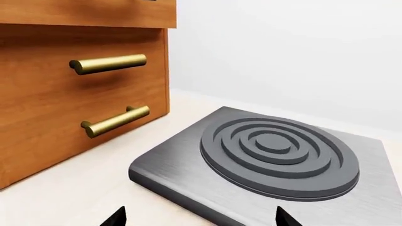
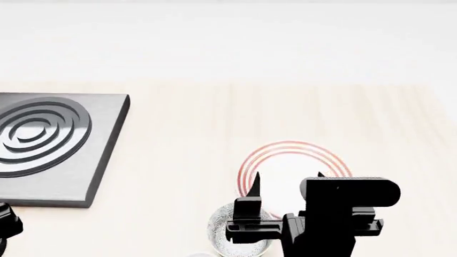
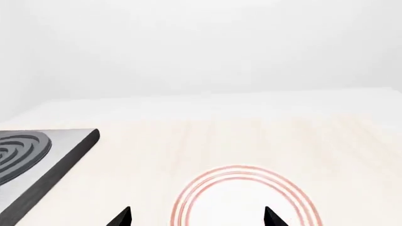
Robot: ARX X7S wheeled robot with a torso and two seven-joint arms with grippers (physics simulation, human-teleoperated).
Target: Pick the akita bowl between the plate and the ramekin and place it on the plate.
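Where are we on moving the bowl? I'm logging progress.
Nothing is done yet: the plate is bare and the speckled bowl sits beside it on the counter. In hand: the right hand is open above both. Gripping, lifting and placing remain.

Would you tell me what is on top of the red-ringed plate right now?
Nothing rests on the visible part of the plate; its near side is hidden behind the right gripper. The akita bowl sits on the counter beside it.

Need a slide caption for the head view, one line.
Right end effector open above the akita bowl, beside the red-ringed plate; hotplate at left.
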